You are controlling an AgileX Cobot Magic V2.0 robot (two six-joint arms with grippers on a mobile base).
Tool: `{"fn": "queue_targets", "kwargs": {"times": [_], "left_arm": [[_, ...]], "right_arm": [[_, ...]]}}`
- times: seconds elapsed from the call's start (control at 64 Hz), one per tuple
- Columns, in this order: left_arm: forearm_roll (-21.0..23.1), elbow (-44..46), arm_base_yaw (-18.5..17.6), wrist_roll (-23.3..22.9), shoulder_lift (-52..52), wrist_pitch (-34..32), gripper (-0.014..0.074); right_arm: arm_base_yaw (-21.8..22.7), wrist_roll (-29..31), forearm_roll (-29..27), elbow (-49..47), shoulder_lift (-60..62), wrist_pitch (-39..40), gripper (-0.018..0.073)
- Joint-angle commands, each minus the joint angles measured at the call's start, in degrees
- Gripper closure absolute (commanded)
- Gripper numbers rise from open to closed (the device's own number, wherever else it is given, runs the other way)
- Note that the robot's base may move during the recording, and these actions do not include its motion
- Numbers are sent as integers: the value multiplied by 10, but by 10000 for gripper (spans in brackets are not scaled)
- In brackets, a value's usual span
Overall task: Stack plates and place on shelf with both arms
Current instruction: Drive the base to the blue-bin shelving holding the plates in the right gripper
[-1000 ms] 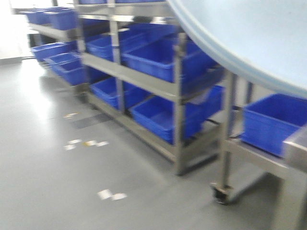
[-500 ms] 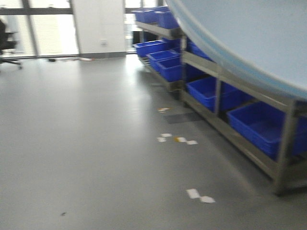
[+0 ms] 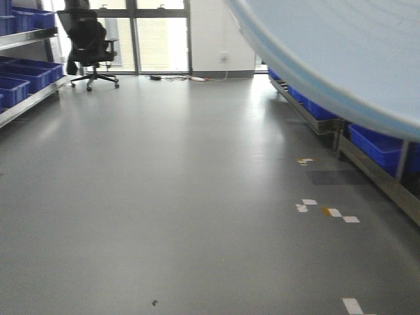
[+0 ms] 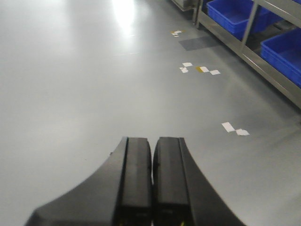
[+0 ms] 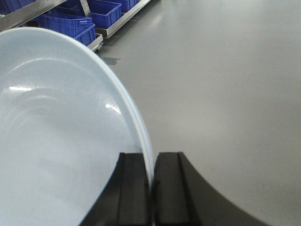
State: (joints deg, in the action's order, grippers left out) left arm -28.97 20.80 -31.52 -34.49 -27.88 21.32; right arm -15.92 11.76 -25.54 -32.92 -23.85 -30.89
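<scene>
While I am holding the round, glossy, pale bluish-white plate (image 5: 61, 141) above the grey floor (image 3: 164, 197), my right gripper (image 5: 151, 172) is pinching its rim for carrying; my left gripper (image 4: 152, 174) is hanging empty, fingers pressed together.

Pale plate (image 5: 56, 141), rim pinched by right hand (image 5: 151, 162), grey floor (image 5: 225, 70), blue bins (image 5: 101, 12) top left.

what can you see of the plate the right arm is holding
The plate is round, shallow and glossy, pale bluish-white and plain, with a low upturned rim and small light reflections on its inner face. Its rim is pinched between the shut jaws of the right gripper; nothing else visibly touches it. In the front view it hangs tilted across the upper right corner. Only part of it shows.
</scene>
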Motion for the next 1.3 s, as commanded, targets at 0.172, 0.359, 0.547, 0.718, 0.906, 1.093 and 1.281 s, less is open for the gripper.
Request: {"fn": "queue_targets", "kwargs": {"times": [0.172, 0.359, 0.547, 0.718, 0.906, 1.093, 1.281], "left_arm": [[-7, 18, -2, -5, -2, -40, 512], [-7, 18, -2, -5, -2, -40, 512], [-7, 18, -2, -5, -2, -40, 512], [-7, 18, -2, -5, -2, -40, 512], [-7, 18, -2, -5, -2, -40, 512], [-7, 18, -2, -5, -2, -40, 512], [-7, 18, -2, -5, -2, -40, 512]], "right_arm": [[0, 1, -17, -19, -2, 52, 511], [0, 1, -17, -19, -2, 50, 511], [0, 1, -17, -19, -2, 50, 511], [0, 1, -17, -19, -2, 49, 511], [0, 1, -17, -19, -2, 49, 511], [0, 1, -17, -19, -2, 49, 511], [0, 1, -17, -19, -2, 49, 511]]}}
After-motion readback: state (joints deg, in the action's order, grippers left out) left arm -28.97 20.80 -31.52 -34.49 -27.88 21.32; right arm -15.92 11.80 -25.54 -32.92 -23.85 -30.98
